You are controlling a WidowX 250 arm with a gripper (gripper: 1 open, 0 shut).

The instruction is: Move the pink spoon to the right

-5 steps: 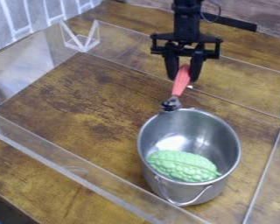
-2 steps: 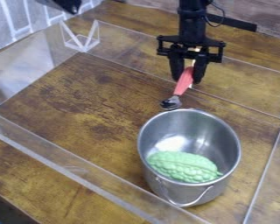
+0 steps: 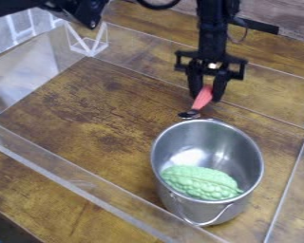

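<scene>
Where the wooden tabletop (image 3: pixel 79 114) runs up toward the back, the dark arm (image 3: pixel 213 33) drops in from the top of the view, its lower part nearly upright and its claw (image 3: pixel 208 84) pointing down. Between the claw's fingers sits the handle of the pink spoon (image 3: pixel 203 98), gripped at its upper end. The spoon slants, its bowl low and to the left of the handle, just behind the steel pot (image 3: pixel 207 166) that holds a bumpy green vegetable (image 3: pixel 200 181).

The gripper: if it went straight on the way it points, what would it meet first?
The spoon's pink handle, right at its fingers, then probably the table beneath; one view leaves depth unclear.
</scene>
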